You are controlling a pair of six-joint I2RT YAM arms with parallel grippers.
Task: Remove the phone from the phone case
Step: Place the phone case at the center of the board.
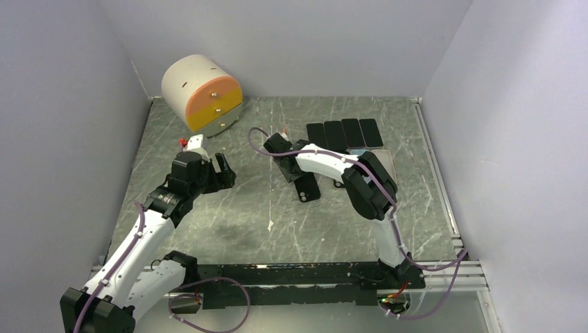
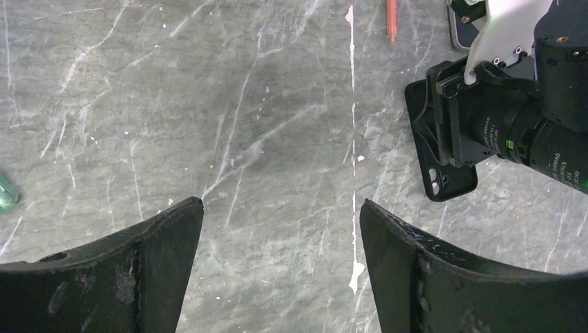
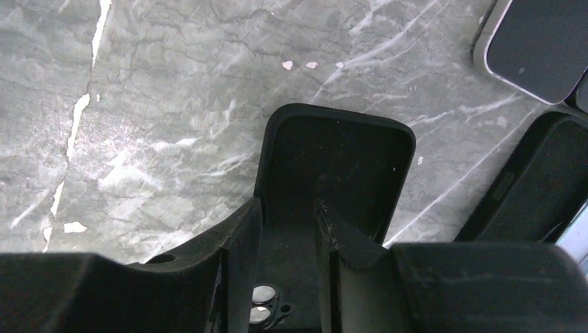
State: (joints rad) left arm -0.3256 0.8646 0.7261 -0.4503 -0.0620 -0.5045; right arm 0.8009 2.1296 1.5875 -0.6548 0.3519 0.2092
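At the middle of the desk (image 1: 277, 229), the black phone case (image 3: 334, 156) lies flat beneath the right fingers (image 3: 236, 239), which stand slightly parted over it, clamping nothing. No phone sits inside. The left fingers (image 2: 166, 243) hover released, spread wide over bare marble, well apart from the case.

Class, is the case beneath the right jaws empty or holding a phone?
Empty: the case is hollow inside its raised rim.
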